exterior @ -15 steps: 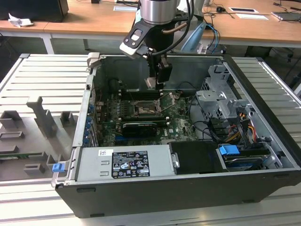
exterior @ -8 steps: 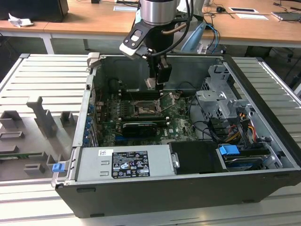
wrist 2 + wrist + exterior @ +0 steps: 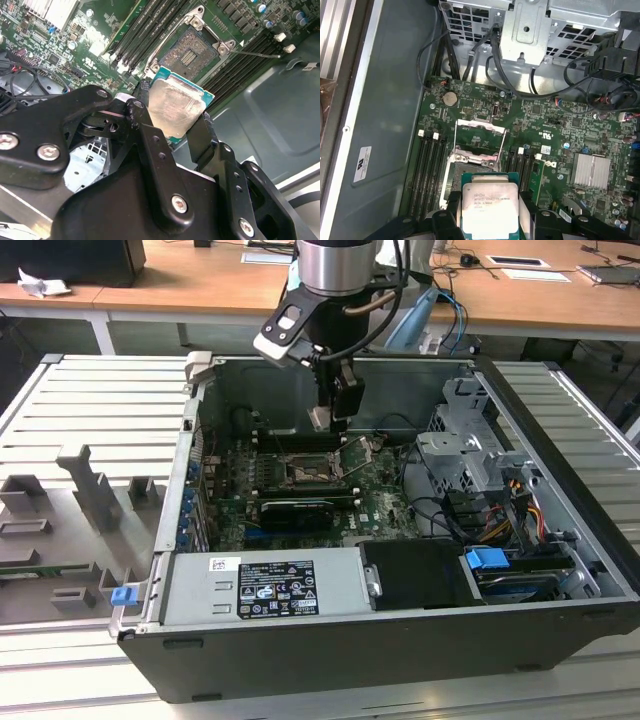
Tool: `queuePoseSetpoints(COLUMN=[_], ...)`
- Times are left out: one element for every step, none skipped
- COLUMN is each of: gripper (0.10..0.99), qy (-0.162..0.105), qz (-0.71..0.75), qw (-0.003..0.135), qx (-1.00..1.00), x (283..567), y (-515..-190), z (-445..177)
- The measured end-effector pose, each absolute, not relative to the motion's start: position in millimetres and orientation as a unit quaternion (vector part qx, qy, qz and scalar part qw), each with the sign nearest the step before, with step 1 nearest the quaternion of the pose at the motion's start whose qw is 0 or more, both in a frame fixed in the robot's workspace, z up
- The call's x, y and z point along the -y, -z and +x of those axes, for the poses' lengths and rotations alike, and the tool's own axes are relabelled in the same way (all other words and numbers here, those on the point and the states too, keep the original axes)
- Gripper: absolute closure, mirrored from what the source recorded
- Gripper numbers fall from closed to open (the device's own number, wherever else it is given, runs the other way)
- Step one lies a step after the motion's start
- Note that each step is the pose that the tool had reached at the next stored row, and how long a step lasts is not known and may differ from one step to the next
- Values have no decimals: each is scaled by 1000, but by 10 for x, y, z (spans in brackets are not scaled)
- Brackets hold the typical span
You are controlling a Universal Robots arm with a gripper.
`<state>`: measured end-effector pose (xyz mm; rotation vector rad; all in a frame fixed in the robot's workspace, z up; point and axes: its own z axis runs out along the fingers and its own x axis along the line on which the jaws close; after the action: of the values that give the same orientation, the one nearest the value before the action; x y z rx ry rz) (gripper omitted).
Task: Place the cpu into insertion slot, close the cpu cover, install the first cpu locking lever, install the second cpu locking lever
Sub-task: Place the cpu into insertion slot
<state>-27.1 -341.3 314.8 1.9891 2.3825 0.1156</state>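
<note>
My gripper (image 3: pixel 335 408) hangs inside the open computer case, shut on the cpu (image 3: pixel 319 418), a flat square chip with a pale metal top and a green edge. In both wrist views the black fingers (image 3: pixel 141 107) clamp two opposite sides of the cpu (image 3: pixel 175 106) (image 3: pixel 487 207). The chip is held in the air, above and a little to one side of the insertion slot (image 3: pixel 192 52) (image 3: pixel 304 472), a dark square socket with a silver rim on the green board. In the first wrist view the cpu cover (image 3: pixel 480 134) is swung open behind the slot. A thin locking lever (image 3: pixel 255 53) sticks out beside it.
Black memory slots (image 3: pixel 431 165) flank the socket on both sides. A black graphics card (image 3: pixel 296 512) lies nearer the front, with the power supply (image 3: pixel 265 585) in front of it. A silver drive cage (image 3: pixel 465 455) and loose cables (image 3: pixel 470 60) stand on the exterior view's right. Grey fixtures (image 3: pixel 90 490) sit left of the case.
</note>
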Motion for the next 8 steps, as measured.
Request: queuePoseSetpoints(gripper=[545,545,545,545,545,545,545,545], qy=[-37,-37,-37,-37,-37,-37,-37,-37], qz=[641,642,642,643,644,644,645,645], qw=[18,18,18,18,18,18,18,18], qx=[-766,-766,-766,-765,-764,-764,-763,-763], x=[3413,3413,3413,3413,3413,3413,3413,3413], y=[-3145,-3143,-3141,-3138,-3135,-3133,-3131,-3127], z=[-271,-271,-271,-271,-271,-271,-271,-271])
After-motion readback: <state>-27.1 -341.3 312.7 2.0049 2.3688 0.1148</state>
